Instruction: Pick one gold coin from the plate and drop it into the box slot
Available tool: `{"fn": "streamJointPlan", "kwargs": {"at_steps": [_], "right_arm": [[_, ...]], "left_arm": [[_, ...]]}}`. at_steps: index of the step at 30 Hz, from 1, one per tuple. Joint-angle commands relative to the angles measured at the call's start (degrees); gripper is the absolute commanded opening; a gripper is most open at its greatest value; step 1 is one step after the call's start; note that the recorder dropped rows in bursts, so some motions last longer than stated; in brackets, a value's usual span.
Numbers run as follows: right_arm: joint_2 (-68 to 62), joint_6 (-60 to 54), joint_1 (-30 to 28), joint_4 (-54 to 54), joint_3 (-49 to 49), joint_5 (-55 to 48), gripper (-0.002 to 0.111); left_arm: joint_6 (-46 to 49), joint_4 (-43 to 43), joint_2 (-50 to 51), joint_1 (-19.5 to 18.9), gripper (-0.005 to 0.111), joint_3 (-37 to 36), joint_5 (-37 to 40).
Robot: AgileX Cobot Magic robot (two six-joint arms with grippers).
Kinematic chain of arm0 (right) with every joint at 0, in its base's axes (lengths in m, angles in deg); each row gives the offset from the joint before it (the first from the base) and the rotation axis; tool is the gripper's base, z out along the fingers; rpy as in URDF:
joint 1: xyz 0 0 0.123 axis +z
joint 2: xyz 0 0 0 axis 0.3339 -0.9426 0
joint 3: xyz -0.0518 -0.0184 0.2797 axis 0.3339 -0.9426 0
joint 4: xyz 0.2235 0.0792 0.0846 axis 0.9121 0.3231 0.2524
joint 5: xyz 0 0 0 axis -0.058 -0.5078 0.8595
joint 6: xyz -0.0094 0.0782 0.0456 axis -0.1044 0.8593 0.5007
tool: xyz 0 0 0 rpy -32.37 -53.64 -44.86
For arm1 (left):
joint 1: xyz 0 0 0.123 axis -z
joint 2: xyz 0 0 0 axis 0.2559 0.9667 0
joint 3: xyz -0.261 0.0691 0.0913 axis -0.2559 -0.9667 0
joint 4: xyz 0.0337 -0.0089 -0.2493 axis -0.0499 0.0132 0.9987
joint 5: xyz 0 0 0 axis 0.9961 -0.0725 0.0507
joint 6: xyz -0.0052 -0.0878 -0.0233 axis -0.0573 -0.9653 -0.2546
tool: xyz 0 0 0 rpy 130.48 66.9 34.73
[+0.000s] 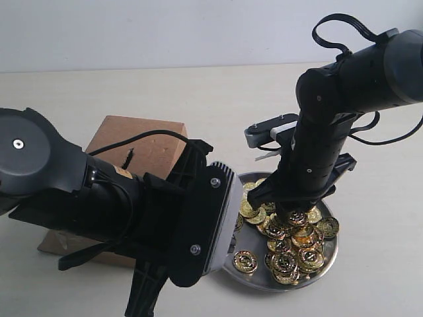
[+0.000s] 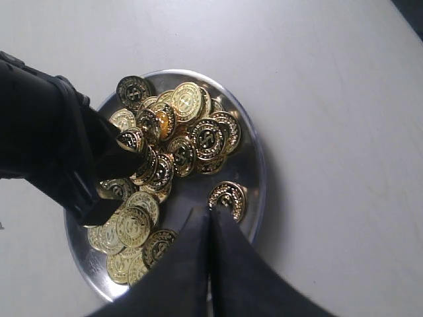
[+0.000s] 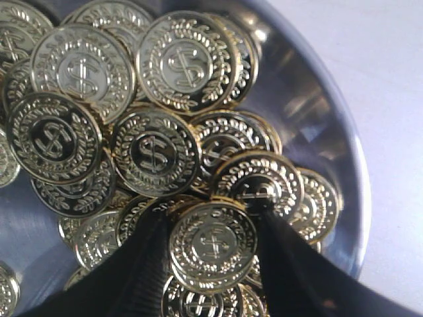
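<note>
The silver plate holds a heap of several gold coins. My right gripper reaches down into the heap. Its two black fingers press on opposite edges of one gold coin, which lies above the others, so the gripper is shut on it. My left gripper is shut with nothing in it and hovers over the plate's rim, near a lone coin. The brown box stands left of the plate, with its dark slot showing on top.
My bulky left arm covers much of the box and the plate's left side. The right arm fills one side of the left wrist view. Pale bare tabletop surrounds the box and plate.
</note>
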Motion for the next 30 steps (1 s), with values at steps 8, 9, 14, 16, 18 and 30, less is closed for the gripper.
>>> {"fn": "streamJointPlan", "kwargs": {"at_steps": [8,9,14,16,18,30], "right_arm": [[2.6,-1.9,0.1,0.5,-0.1,-0.3,0.025],[3.1,-2.3,0.1,0.8,-0.1,-0.3,0.025],[4.5,-10.0,0.1,10.3,-0.1,-0.3,0.025],[5.0,-13.2,0.1,14.0,-0.1,-0.5,0.025],[5.7,-16.9,0.1,17.4,-0.1,-1.1,0.025],[12.6,-45.2,0.1,29.4,-0.1,-12.2,0.025]], "left_arm": [[-0.5,0.0,-0.3,0.2,0.000,0.3,0.5],[-0.5,0.0,-0.3,0.2,0.000,0.3,0.5],[-1.2,0.0,-0.3,0.2,0.000,0.3,0.4],[-2.4,0.0,-0.3,0.2,0.000,0.3,0.2],[-4.0,0.0,-0.3,0.2,0.000,0.3,-0.6],[-8.6,-0.2,-4.4,-2.8,0.000,-0.1,0.4]]}}
